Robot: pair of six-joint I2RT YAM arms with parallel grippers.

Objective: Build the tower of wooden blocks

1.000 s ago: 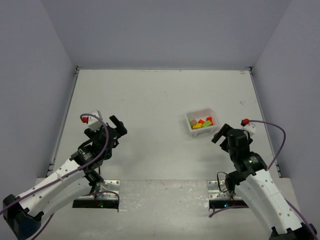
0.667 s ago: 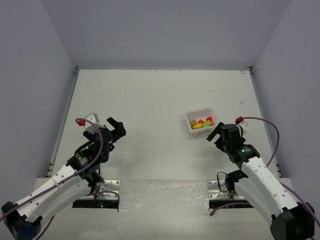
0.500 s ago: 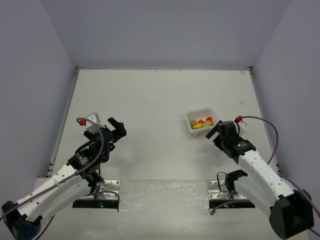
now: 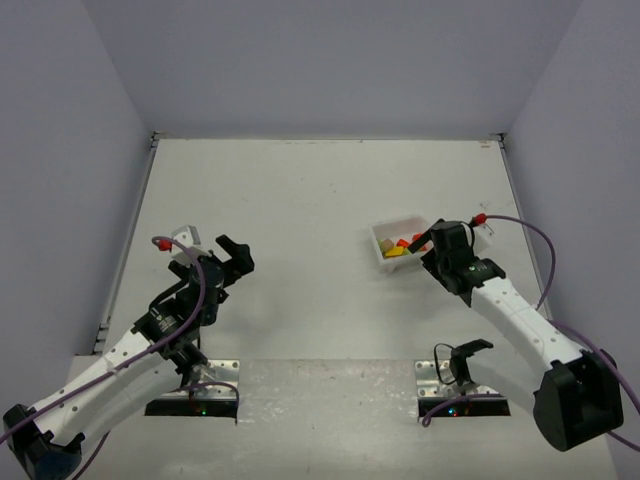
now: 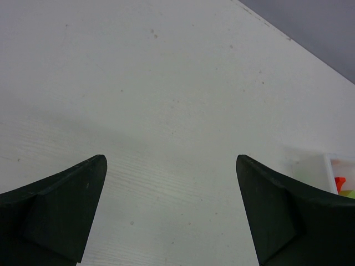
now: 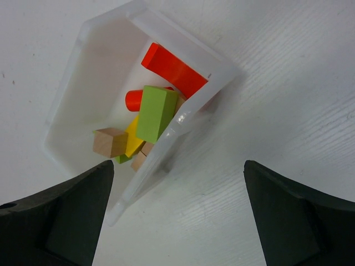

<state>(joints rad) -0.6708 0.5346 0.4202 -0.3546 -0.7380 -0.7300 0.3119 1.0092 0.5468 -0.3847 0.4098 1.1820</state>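
Note:
The wood blocks lie jumbled in a small white tray (image 6: 66,116): a red bar (image 6: 173,69), a lime green bar (image 6: 155,112), a yellow piece (image 6: 131,139), a plain brown cube (image 6: 110,142) and a red round piece (image 6: 133,100). The same tray (image 4: 381,246) sits right of centre in the top view. My right gripper (image 6: 175,213) is open and empty, just at the tray's near edge (image 4: 427,243). My left gripper (image 4: 237,255) is open and empty over bare table at the left; it also shows in the left wrist view (image 5: 169,210). No tower stands anywhere.
The white table (image 4: 300,200) is walled by grey panels at the back and both sides. The tray's corner shows at the right edge of the left wrist view (image 5: 333,172). Purple cables loop off both arms.
My right gripper has moved forward and left up to the tray's near edge. My left arm shifted slightly at first and has since stayed still.

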